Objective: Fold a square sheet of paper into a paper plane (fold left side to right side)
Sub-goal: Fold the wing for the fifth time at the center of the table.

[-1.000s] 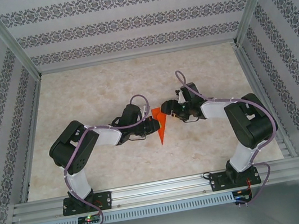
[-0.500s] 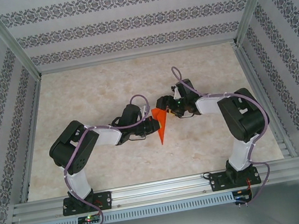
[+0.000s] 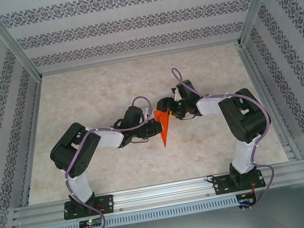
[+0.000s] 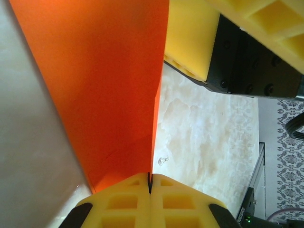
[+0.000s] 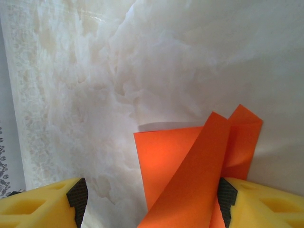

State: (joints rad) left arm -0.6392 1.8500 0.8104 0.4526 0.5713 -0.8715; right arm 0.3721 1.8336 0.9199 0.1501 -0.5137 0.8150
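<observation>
Plainly, the folding is far along. On the table (image 3: 96, 88), the left gripper (image 4: 150, 202) is pressed together, pinching an edge of the plane (image 3: 164, 128), which sits mid-table between the two grippers, its sharp tip toward the near edge. The right gripper (image 5: 151, 209) stands spread, one finger on either side of the plane's wide end, where a loose flap (image 5: 199, 171) lifts off the layer beneath. Next, I judge, the right fingers must close on that flap and carry it across rightward, while the left pinch releases the paper.
</observation>
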